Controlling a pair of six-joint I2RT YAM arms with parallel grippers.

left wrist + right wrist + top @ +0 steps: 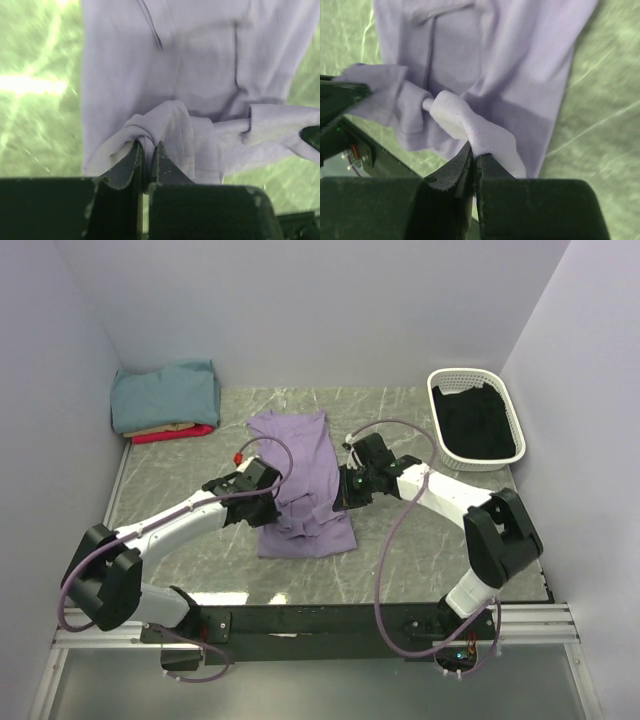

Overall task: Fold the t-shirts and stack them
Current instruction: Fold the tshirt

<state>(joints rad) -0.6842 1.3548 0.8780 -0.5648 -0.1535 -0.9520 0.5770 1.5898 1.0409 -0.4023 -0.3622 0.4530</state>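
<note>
Cloth is pinched in both sets of jaws: your left jaws are clenched on a gathered bunch of the lavender t-shirt [200, 75], and your right jaws are clenched on a rolled fold of that same shirt, as each wrist view shows you. The shirt lies in the middle of the worktop [440, 540], between your left arm [170, 525] and your right arm [440, 495]. Its far part is flat and smooth, and its near part is rumpled where the 2 grips take it from either side. In the far left corner you have 3 folded shirts in a stack: the teal t-shirt [165, 395] on top, the tan t-shirt [160, 428] under it, and the red t-shirt [178, 435] at the bottom. At the far right a white basket [465, 374] holds dark cloth [475, 425], well apart from the lavender shirt.
</note>
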